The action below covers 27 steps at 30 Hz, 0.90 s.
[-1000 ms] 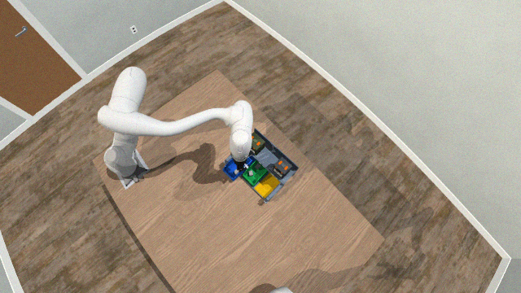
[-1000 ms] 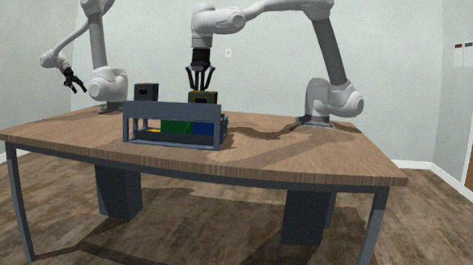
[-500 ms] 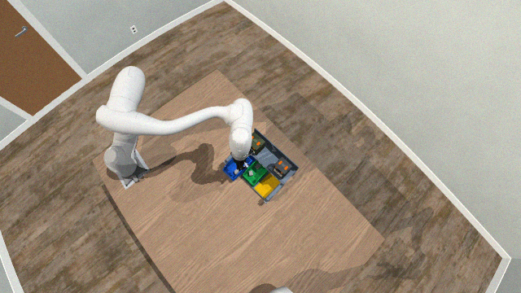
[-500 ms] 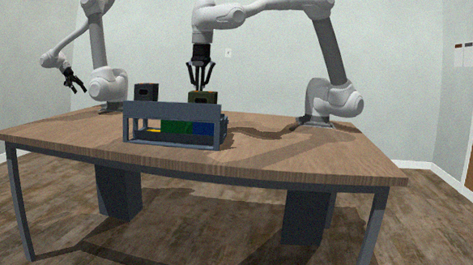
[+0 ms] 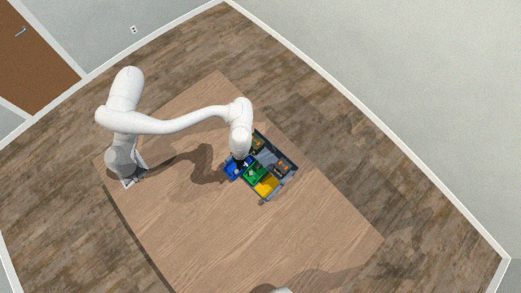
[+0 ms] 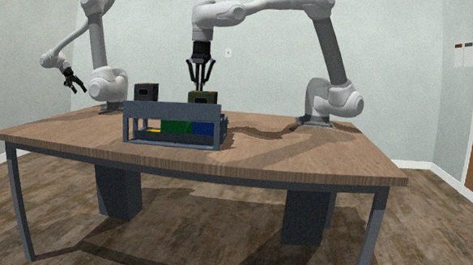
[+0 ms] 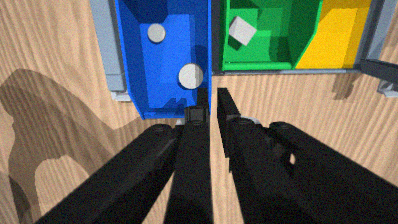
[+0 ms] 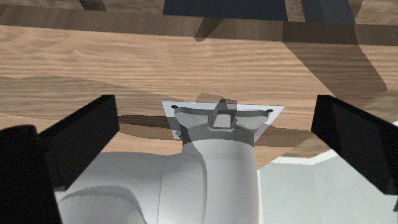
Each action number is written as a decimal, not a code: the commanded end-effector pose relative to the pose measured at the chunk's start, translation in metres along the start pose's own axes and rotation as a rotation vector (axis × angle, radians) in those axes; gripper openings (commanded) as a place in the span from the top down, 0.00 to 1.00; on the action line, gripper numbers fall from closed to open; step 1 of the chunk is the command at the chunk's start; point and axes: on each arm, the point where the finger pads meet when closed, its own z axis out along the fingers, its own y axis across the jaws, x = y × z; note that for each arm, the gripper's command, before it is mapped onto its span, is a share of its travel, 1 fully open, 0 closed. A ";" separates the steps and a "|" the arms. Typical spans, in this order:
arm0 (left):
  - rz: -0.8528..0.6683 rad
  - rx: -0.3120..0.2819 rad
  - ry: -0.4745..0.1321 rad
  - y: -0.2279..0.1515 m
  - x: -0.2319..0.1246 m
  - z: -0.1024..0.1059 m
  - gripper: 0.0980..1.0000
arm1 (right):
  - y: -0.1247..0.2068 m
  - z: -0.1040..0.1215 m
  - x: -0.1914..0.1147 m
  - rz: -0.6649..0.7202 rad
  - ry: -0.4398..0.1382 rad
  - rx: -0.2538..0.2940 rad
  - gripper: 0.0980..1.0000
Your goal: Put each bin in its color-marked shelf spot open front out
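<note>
- Blue bin (image 5: 233, 169) (image 6: 203, 128) (image 7: 167, 60) is seated in the end bay of the grey-blue shelf (image 5: 273, 194) (image 6: 173, 110) (image 7: 106, 45), open top up. Its near end sticks out past the front lip, so it is not fully in.
- Two pale round parts are inside it: small disc (image 7: 156, 33) farther in, larger disc (image 7: 190, 76) nearer the protruding end.
- Left claw (image 5: 240, 163) (image 6: 199, 86) (image 7: 212, 102) is pointed down at that protruding end, by the side wall facing the green bin (image 5: 254, 176) (image 6: 176, 127) (image 7: 270, 35). Fingers are nearly closed, narrow gap left, no firm grip seen. Whether the wall is touched cannot be told.
- Green bin is in the middle bay, next to blue, near edge behind the lip. A pale block (image 7: 242, 31) is held in it.
- Yellow area (image 5: 267, 186) (image 6: 154, 131) (image 7: 334, 37) in the other end bay reads as a flat mark; no bin is seen standing on it.
- Olive box (image 5: 257, 143) (image 6: 203, 97) and dark grey box (image 5: 281, 168) (image 6: 145, 91) are parked on top of the shelf, apart, orange bits showing on both.
- Right claw (image 6: 80, 90) (image 8: 215, 112) is released, fingers wide apart, nothing between them. It is held well apart from the shelf, off to the side of the desk (image 5: 244, 232) (image 6: 280, 155) (image 7: 280, 105) (image 8: 150, 55).
</note>
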 end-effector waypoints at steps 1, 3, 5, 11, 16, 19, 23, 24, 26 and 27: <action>0.000 -0.001 0.001 0.000 0.000 -0.002 0.94 | 0.000 0.000 0.000 0.000 0.001 0.000 0.00; 0.000 -0.001 0.001 0.000 0.000 -0.003 0.94 | 0.000 0.000 0.000 0.000 0.001 0.000 0.00; 0.000 -0.001 0.001 0.000 0.000 -0.004 0.94 | 0.000 0.000 0.000 0.000 0.001 0.000 0.00; 0.000 -0.001 0.001 0.000 0.000 -0.004 0.94 | 0.000 0.000 0.000 0.000 0.001 0.000 0.00; 0.000 -0.001 0.001 0.000 0.000 -0.004 0.94 | 0.000 0.000 0.000 0.000 0.001 0.000 0.00; 0.000 -0.001 0.001 0.000 0.000 -0.004 1.00 | 0.000 0.000 0.000 0.000 0.001 0.000 0.00; 0.000 -0.001 0.001 0.000 0.000 -0.004 1.00 | 0.000 0.000 0.000 0.000 0.001 0.000 0.00; 0.000 -0.001 0.001 0.000 0.000 -0.004 1.00 | 0.000 0.000 0.000 0.000 0.001 0.000 0.00; 0.000 -0.001 0.001 0.000 0.000 -0.004 1.00 | 0.000 0.000 0.000 0.000 0.001 0.000 0.00; 0.000 -0.001 0.001 0.000 0.000 -0.004 1.00 | 0.000 0.000 0.000 0.000 0.001 0.000 0.00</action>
